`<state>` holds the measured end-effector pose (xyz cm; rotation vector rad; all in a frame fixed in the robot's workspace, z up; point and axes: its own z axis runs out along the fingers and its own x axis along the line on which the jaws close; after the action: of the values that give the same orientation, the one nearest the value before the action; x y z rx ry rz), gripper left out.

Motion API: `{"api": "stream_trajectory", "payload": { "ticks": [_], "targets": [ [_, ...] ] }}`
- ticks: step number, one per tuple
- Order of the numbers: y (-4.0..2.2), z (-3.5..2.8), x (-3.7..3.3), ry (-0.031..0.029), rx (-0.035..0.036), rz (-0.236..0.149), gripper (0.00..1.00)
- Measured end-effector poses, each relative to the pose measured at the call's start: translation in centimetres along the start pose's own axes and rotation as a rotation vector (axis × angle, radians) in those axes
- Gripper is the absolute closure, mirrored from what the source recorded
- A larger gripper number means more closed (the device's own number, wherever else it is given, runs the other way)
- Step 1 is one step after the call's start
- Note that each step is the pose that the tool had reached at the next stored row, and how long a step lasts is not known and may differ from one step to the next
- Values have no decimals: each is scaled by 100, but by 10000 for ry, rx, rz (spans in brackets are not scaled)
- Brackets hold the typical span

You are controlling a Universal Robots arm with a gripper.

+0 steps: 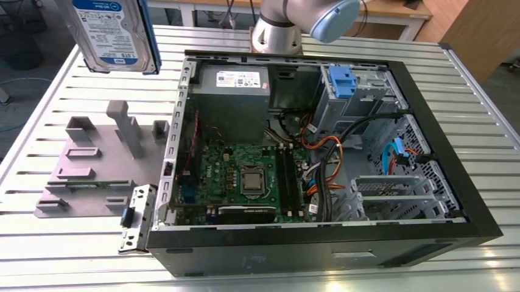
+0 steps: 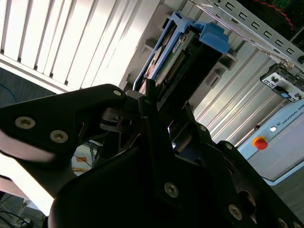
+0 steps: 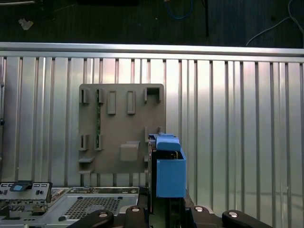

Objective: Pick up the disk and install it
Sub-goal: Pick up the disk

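Note:
The disk [image 1: 114, 33], a silver drive with a white-and-blue label in a blue carrier frame, hangs in the air above the table's far corner on the exterior view's left, clear of the grey fixture plate [image 1: 97, 158]. In both wrist views my gripper [image 2: 161, 107] [image 3: 166, 209] is shut on the disk [image 2: 190, 52] [image 3: 168, 168], whose blue carrier end sticks out past the black fingers [image 2: 147, 95]. The open computer case [image 1: 442, 140] lies to the exterior view's right, apart from the disk.
Inside the case are a grey power supply [image 1: 231, 91], a green motherboard [image 1: 243, 176], cables, and a drive bay with a blue latch [image 1: 341, 82]. A loose metal bracket [image 1: 136, 216] lies by the case's near corner. The arm's base [image 1: 281, 30] stands behind the case.

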<state>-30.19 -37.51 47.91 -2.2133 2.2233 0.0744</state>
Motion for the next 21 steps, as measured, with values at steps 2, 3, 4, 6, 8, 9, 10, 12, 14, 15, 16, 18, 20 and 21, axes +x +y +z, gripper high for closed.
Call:
{"api": "stream_trajectory", "payload": {
  "ticks": [2, 3, 4, 6, 8, 9, 10, 12, 14, 15, 16, 18, 20, 21],
  "targets": [
    [0, 0, 0, 0, 0, 0, 65],
    [0, -1, 0, 1, 0, 1, 65],
    [-1, -1, 0, 2, -2, 0, 65],
    [-18, -2, 0, 2, -2, -1, 65],
    [-50, -2, 0, 2, -1, 0, 65],
    [-75, -3, 0, 2, -1, 1, 65],
    [-101, -4, 0, 2, -1, 0, 65],
    [-166, -6, -1, 1, -1, 0, 65],
    [-237, -8, -1, 1, -1, 1, 65],
    [-276, -8, -1, 0, 0, 1, 65],
    [-315, -10, -2, 1, -1, 1, 65],
    [-392, -13, -2, 1, -2, 0, 65],
    [-472, -15, -3, 0, -2, 1, 65],
    [-513, -16, -3, 1, -2, 1, 65]
  ]
}}
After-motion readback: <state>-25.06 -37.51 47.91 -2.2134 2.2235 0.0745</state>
